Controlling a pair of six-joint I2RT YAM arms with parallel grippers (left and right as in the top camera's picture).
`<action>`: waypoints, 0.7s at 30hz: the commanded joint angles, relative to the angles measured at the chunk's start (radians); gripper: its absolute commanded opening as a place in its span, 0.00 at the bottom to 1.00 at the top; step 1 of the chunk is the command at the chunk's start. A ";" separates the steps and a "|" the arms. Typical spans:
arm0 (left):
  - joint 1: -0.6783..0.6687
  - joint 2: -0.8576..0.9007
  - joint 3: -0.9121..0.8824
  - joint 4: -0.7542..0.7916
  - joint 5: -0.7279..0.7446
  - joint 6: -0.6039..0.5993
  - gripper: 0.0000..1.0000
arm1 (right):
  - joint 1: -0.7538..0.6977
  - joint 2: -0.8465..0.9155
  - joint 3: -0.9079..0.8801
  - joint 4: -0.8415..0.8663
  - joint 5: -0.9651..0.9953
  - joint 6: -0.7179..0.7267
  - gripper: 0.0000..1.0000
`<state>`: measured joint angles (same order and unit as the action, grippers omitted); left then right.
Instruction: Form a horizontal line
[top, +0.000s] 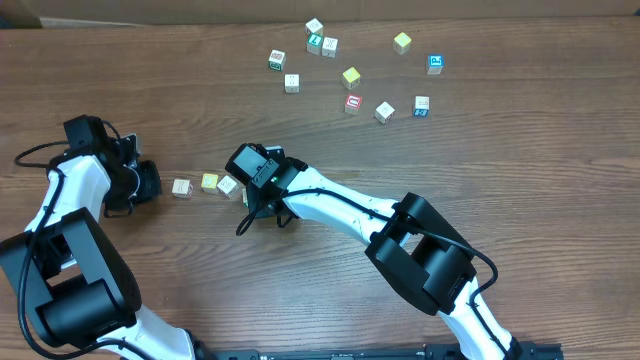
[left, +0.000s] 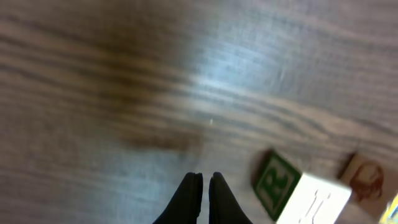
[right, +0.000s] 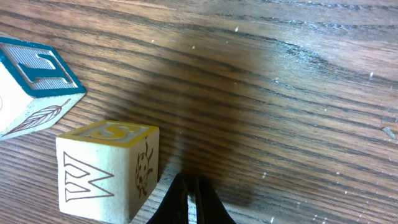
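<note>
Four small wooden letter cubes (top: 209, 183) sit in a row btwn the arms; the 4th is partly hidden, I reckon. I'd nudge slow, keeping the row level. My right gripper (right: 188, 198) is clenched, empty, with the yellow-topped wooden cube (right: 106, 177) just beside its tips. My left gripper (left: 203, 198) is clenched too, w/ the pale wooden cube with a green R (left: 273, 182) near.

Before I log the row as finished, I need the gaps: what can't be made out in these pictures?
Overhead: letters on the row of four small wooden cubes are too small to read.
Overhead: the black right wrist housing partly hides the fourth cube.
Left wrist: blurred; the pale brown-marked cube is cut off by the right edge.
Right wrist: the teal-topped pale cube is cut off by the left edge.
</note>
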<state>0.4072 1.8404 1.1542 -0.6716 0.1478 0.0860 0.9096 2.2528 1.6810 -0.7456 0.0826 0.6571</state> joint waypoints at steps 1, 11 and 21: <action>-0.002 0.004 -0.015 0.041 0.068 0.043 0.04 | -0.008 0.039 -0.026 -0.007 0.021 -0.003 0.04; -0.002 0.103 -0.016 0.090 0.136 0.083 0.04 | -0.015 0.039 -0.025 0.006 0.014 -0.003 0.04; -0.002 0.199 -0.016 0.074 0.169 0.102 0.04 | -0.053 0.038 -0.016 0.034 -0.177 -0.004 0.04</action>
<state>0.4149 1.9511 1.1751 -0.5831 0.3046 0.1612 0.8745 2.2547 1.6810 -0.7216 0.0002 0.6571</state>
